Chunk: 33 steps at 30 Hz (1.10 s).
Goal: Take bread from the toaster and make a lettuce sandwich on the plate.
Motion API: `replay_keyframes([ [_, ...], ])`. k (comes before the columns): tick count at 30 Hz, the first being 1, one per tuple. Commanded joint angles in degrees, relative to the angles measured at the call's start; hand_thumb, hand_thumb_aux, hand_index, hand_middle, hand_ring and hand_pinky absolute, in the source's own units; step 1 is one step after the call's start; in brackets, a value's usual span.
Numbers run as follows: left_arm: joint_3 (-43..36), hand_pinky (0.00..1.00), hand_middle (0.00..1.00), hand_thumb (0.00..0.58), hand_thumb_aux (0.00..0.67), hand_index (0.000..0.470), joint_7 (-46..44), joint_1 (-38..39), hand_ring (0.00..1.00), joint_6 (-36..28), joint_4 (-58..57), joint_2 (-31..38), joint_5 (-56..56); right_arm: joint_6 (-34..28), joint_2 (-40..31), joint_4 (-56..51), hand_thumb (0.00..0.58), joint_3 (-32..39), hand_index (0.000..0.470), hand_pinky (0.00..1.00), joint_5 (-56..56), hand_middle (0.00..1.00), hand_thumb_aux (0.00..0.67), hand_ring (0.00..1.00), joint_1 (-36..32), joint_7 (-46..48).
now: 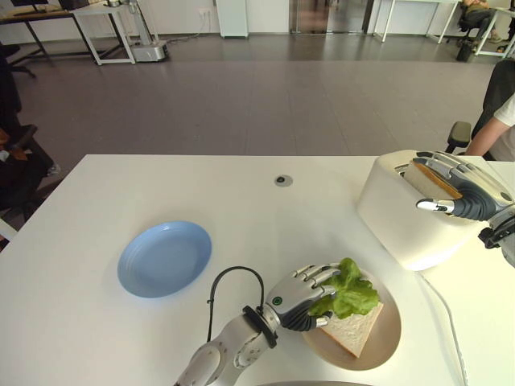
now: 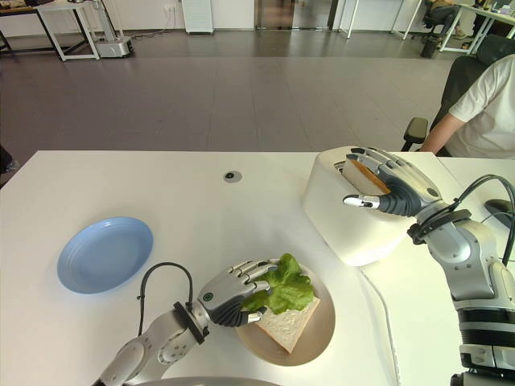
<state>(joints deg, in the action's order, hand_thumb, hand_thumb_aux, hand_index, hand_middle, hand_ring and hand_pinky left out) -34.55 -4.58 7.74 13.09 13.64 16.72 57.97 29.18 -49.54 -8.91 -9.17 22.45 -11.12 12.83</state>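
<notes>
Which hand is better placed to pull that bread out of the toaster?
The right. Its right hand is at the toaster, fingers spread open around the slice in the slot. The left hand is at the tan plate, holding lettuce on the other slice.

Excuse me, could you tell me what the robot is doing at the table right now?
The robot is putting together a lettuce sandwich. Its left hand grips a lettuce leaf right over a bread slice lying on the tan plate near the table's front edge. Its right hand has its fingers around a second slice standing in the toaster slot, not yet lifted out. A blue plate lies further to the left.
</notes>
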Motion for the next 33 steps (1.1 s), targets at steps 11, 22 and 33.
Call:
replay_keyframes([
  [11,-0.7,0.00,0.00,0.570,0.583,0.409,1.0,-1.1,0.00,-0.4,-2.2,0.7,0.4,-0.1,0.4,0.8,0.000,1.6,0.000,0.00,-2.2,0.00,0.000,0.00,0.5,1.7],
  [22,-0.8,0.00,0.00,0.580,0.670,0.470,2.5,-1.5,0.00,0.2,-2.6,0.4,-0.5,0.0,0.5,0.8,0.000,2.1,0.000,0.00,-2.7,0.00,0.000,0.00,0.4,1.8],
  [33,-1.9,0.00,0.00,0.580,0.670,0.470,-0.4,1.5,0.00,1.5,4.7,-0.4,-6.8,0.2,0.7,0.5,0.000,2.7,0.000,0.00,-2.7,0.00,0.000,0.00,-0.3,2.0],
])
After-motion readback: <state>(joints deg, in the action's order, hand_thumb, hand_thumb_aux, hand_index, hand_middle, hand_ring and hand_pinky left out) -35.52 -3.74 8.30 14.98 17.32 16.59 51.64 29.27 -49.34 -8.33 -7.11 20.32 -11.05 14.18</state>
